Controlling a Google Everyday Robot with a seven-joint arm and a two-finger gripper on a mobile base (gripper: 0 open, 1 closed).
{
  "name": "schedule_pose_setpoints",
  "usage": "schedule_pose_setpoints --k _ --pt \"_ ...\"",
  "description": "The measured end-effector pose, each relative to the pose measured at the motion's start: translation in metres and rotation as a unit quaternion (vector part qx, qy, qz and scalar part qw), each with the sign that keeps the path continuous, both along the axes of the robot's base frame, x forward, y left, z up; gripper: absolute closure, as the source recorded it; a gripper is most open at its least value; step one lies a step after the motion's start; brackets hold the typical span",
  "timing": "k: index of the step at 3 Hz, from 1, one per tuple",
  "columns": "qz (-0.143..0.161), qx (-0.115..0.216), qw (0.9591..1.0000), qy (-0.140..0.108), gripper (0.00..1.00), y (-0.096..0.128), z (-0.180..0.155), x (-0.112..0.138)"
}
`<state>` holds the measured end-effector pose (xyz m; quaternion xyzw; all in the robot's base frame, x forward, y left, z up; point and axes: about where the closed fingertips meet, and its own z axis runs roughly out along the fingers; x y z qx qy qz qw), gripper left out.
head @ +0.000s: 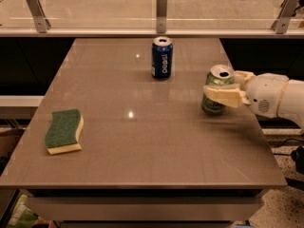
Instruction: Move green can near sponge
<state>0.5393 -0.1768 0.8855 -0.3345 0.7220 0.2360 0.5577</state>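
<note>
The green can (214, 104) stands on the right side of the table, light green with a silver top. My gripper (219, 83) reaches in from the right and is shut around the can's middle. One cream finger (223, 95) crosses the can's front and the other sits behind it. The can's base is at the tabletop. The sponge (64, 130), dark green on top with a pale yellow base, lies flat near the table's front left corner, far from the can.
A dark blue Pepsi can (162, 57) stands upright at the back middle of the brown table (142, 165). A glass rail with metal posts (161, 11) runs behind the table. My white arm (275, 96) overhangs the right edge.
</note>
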Motion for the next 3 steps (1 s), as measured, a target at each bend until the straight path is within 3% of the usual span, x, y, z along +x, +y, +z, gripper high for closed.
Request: schedule_pose_setpoints --k 1,3 --pt "0.0 0.0 1.0 0.0 1.0 0.0 0.0 0.0" --pt "0.036 0.015 0.9992 -0.002 1.0 0.029 0.003 -0.005"
